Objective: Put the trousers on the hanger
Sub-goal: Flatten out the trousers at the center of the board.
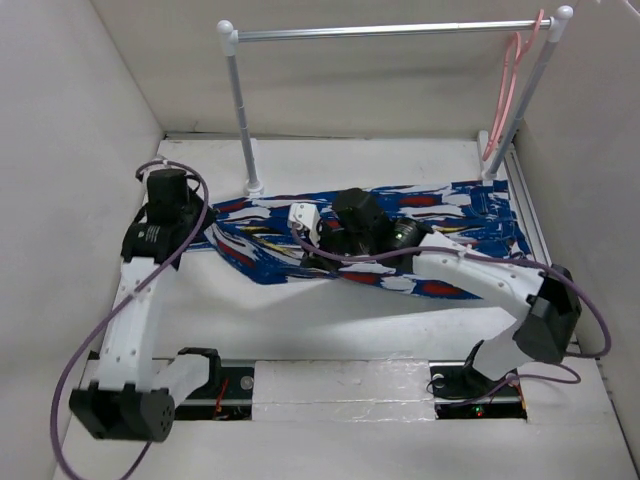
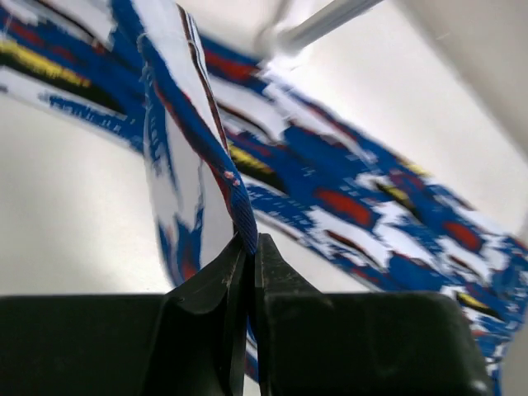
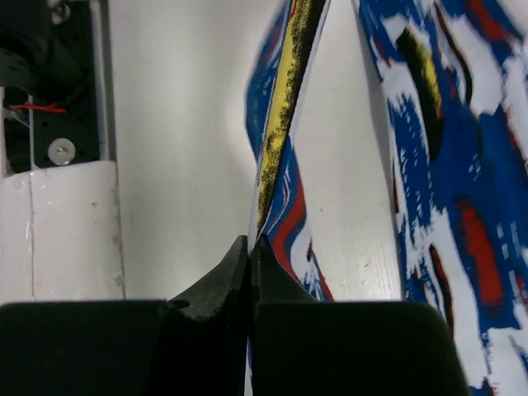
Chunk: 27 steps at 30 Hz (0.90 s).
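Observation:
The trousers (image 1: 450, 215) lie stretched across the middle of the table, blue with white, red, black and yellow print. My left gripper (image 1: 204, 222) is at their left end, shut on a raised fold of the cloth, which shows in the left wrist view (image 2: 198, 157) between the closed jaws (image 2: 249, 241). My right gripper (image 1: 312, 248) is over the trousers' middle near edge, shut on a thin fold (image 3: 285, 99) that rises from the closed jaws (image 3: 250, 241). The pink hanger (image 1: 510, 80) hangs on the rail's right end, apart from both grippers.
A silver rail (image 1: 390, 32) on two white posts (image 1: 243, 120) stands at the back of the table. White walls close in the left, back and right sides. The arm bases and a white strip (image 1: 340, 385) lie along the near edge.

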Motion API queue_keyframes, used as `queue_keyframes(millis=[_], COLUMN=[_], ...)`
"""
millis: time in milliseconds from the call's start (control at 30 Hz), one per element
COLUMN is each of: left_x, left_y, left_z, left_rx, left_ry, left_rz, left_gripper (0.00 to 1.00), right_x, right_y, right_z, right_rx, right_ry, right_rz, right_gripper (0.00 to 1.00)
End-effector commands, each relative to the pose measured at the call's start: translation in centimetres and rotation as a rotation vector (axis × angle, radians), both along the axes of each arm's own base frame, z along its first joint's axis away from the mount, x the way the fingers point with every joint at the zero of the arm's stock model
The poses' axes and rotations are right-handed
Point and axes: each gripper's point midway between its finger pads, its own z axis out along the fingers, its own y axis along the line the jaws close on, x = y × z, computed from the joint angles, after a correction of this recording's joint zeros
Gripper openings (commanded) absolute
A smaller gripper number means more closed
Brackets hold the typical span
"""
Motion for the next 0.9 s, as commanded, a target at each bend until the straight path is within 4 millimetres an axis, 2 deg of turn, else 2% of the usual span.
queue_keyframes(millis=[0, 33, 67, 100, 133, 200, 233, 267, 333, 367, 400, 467, 533, 567, 633, 667, 700, 767, 800, 833, 867], left_x=[-3.2, -4.0, -5.3, -5.8, -6.9, -9.1, -10.2, -10.9, -12.4, -12.8, -13.1, -13.4, -12.5, -12.1, -10.1, -9.7, -8.6, -7.8, -7.4, -7.2, -7.3], left_y=[3.4, 3.1, 3.5, 3.5, 4.1, 4.7, 5.3, 5.5, 6.1, 6.3, 6.5, 7.0, 6.9, 6.9, 5.8, 5.4, 4.8, 3.9, 3.7, 3.5, 3.6], left_z=[2.5, 2.9, 1.9, 0.7, 1.0, -0.6, 0.1, -0.3, 0.7, 0.9, 1.3, 2.5, 3.2, 3.2, 2.2, 1.1, 0.6, -2.3, -3.0, -3.9, -4.9], left_rx=[0.117, 0.100, 0.079, 0.067, 0.066, 0.059, 0.040, 0.035, 0.015, 0.009, 0.004, 0.007, 0.027, 0.050, 0.064, 0.079, 0.081, 0.071, 0.067, 0.065, 0.069], left_ry=[-0.027, -0.054, -0.045, -0.009, -0.039, -0.009, -0.065, -0.067, -0.140, -0.155, -0.172, -0.219, -0.240, -0.229, -0.178, -0.135, -0.125, -0.020, -0.007, 0.020, 0.041], left_rz=[0.167, 0.170, 0.221, 0.237, 0.276, 0.334, 0.386, 0.407, 0.452, 0.467, 0.476, 0.501, 0.477, 0.453, 0.373, 0.340, 0.292, 0.252, 0.243, 0.239, 0.244], left_gripper=[0.00, 0.00, 0.00, 0.00, 0.00, 0.00, 0.00, 0.11, 0.37, 0.55, 0.59, 0.66, 0.65, 0.60, 0.58, 0.55, 0.53, 0.52, 0.52, 0.53, 0.53], right_x=[-4.3, -5.9, -7.9, -8.0, -8.9, -11.1, -11.8, -12.6, -13.2, -13.4, -13.6, -13.2, -13.1, -12.7, -12.3, -11.4, -10.9, -8.9, -8.0, -7.1, -5.3], right_y=[-1.8, -1.8, -1.5, -1.7, -1.8, -2.0, -2.3, -2.4, -2.9, -3.2, -3.6, -3.9, -4.2, -4.3, -4.4, -4.3, -4.3, -3.8, -3.5, -3.0, -1.8], right_z=[-2.4, -3.9, -5.5, -6.4, -7.6, -9.9, -10.6, -11.1, -11.5, -11.6, -11.6, -10.8, -10.1, -9.9, -9.2, -8.8, -8.5, -7.9, -7.6, -7.5, -6.9], right_rx=[-0.087, -0.114, -0.142, -0.167, -0.199, -0.267, -0.288, -0.304, -0.322, -0.328, -0.339, -0.339, -0.342, -0.352, -0.355, -0.340, -0.328, -0.274, -0.249, -0.225, -0.160], right_ry=[0.081, 0.105, 0.147, 0.165, 0.183, 0.232, 0.246, 0.256, 0.271, 0.278, 0.285, 0.260, 0.240, 0.221, 0.198, 0.179, 0.175, 0.168, 0.163, 0.160, 0.133], right_rz=[0.107, 0.151, 0.215, 0.215, 0.250, 0.314, 0.338, 0.357, 0.359, 0.358, 0.354, 0.338, 0.335, 0.320, 0.306, 0.277, 0.259, 0.195, 0.176, 0.156, 0.136], right_gripper=[0.00, 0.00, 0.00, 0.00, 0.00, 0.00, 0.00, 0.02, 0.34, 0.47, 0.61, 0.67, 0.67, 0.68, 0.62, 0.55, 0.35, 0.06, 0.00, 0.00, 0.00])
